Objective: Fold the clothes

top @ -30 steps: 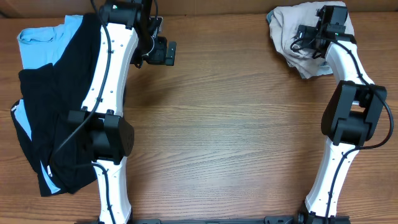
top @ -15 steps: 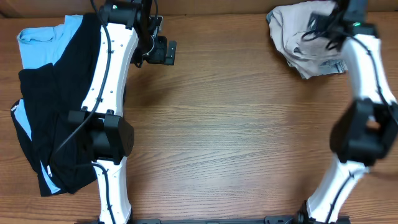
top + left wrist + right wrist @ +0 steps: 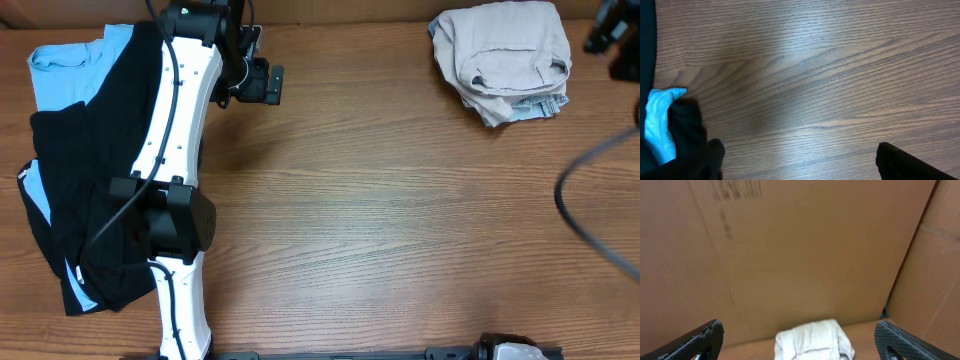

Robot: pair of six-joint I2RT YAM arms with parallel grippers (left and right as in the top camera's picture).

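Observation:
The folded beige khaki shorts (image 3: 505,58) lie at the table's back right, with a patterned fabric edge under them; they also show in the right wrist view (image 3: 813,339). Black trousers (image 3: 85,215) lie over a light-blue shirt (image 3: 70,65) at the left; both show at the left edge of the left wrist view, trousers (image 3: 687,127) and shirt (image 3: 657,125). My left gripper (image 3: 270,85) is open and empty over bare wood at the back left, jaws wide (image 3: 800,162). My right gripper (image 3: 797,340) is open, empty and raised, apart from the shorts. Denim shorts are not visible.
A cardboard wall (image 3: 805,250) stands behind the table's back edge. The right arm's dark wrist (image 3: 612,30) and a blurred cable (image 3: 590,215) show at the right edge. The wooden table (image 3: 380,220) stretches between the two clothes piles.
My right gripper has let go of the beige shorts and pulled up and away to the right, high above the table. The left arm has not moved.

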